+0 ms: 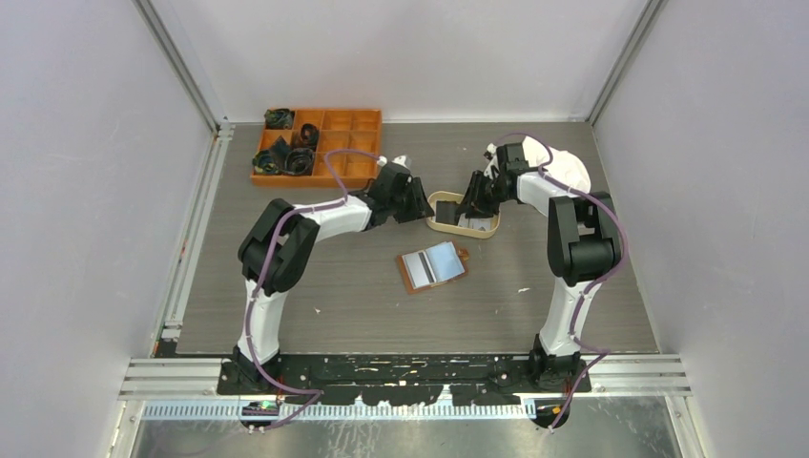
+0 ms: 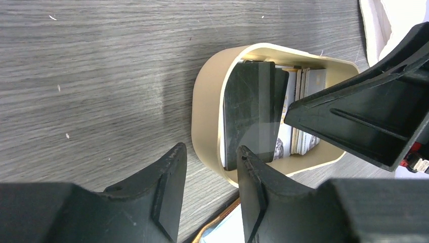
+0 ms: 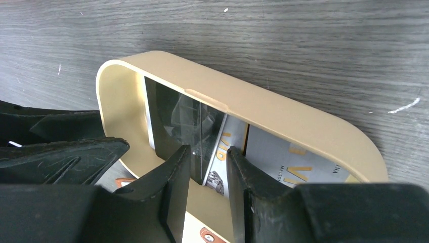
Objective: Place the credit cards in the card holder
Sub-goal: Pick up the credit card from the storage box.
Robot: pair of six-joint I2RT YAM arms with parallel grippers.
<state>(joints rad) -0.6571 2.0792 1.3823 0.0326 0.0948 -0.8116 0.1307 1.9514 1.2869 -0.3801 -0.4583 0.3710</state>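
Bright, soft, even light falls from above in the overhead view. The pale walls [image 1: 76,191] are nearly washed out, and only faint, short shadows lie on the table [image 1: 334,305]. The side rails [image 1: 196,239] slant inward toward the top of the frame, a wide-angle look. In both wrist views the wood grain is sharp, while the left gripper [image 2: 211,148] and right gripper [image 3: 208,149] along the bottom edge are dark and soft-edged. The black card [image 2: 250,114] carries a glassy reflection. The tray [image 2: 207,101] has an inner wall dimmer than its rim.
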